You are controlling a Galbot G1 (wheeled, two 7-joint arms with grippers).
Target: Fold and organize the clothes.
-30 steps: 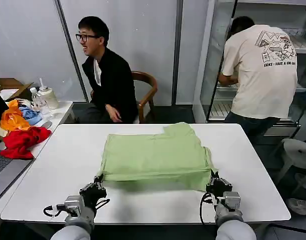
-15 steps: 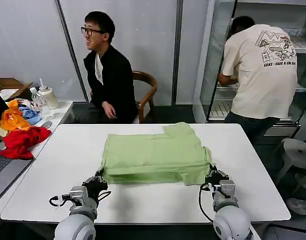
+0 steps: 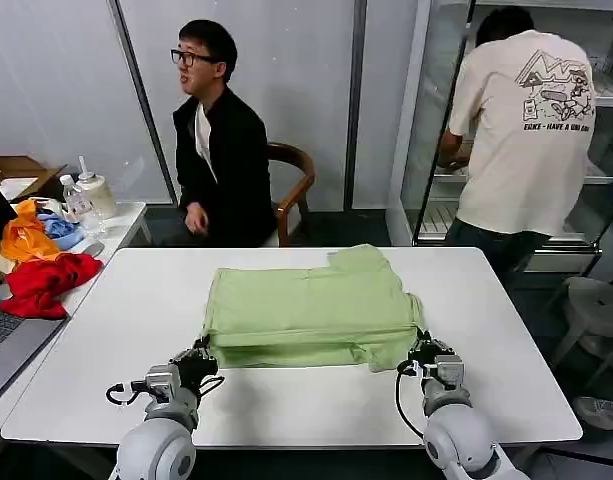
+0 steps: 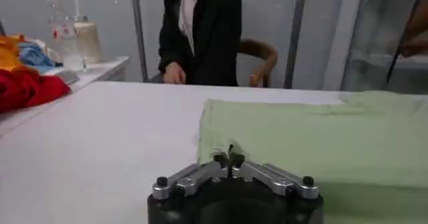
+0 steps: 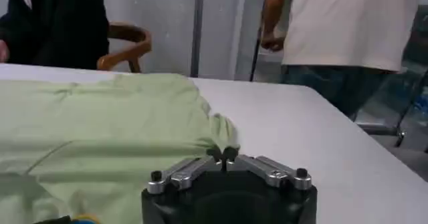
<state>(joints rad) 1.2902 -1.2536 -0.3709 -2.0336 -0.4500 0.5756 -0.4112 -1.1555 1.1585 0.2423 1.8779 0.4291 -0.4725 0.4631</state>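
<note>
The light green shirt (image 3: 306, 310) lies partly folded in the middle of the white table (image 3: 96, 340), a sleeve sticking out at its far right. My left gripper (image 3: 198, 352) is shut on the shirt's near left corner, low over the table. My right gripper (image 3: 423, 350) is shut on the near right corner. In the left wrist view the fingertips of the left gripper (image 4: 229, 158) pinch a small peak of the shirt (image 4: 321, 138). In the right wrist view the right gripper (image 5: 223, 154) pinches the cloth edge of the shirt (image 5: 100, 125) the same way.
A heap of red, orange and blue garments (image 3: 36, 262) lies on a side table at the left, with a bottle (image 3: 81, 205) and a laptop (image 3: 1, 335). A person sits on a chair behind the table. A stool (image 3: 596, 300) stands at the right.
Both grippers have carried the shirt's near edge forward and down, away from me. The raised front hem now sits lower and the shirt's near part looks doubled over.
</note>
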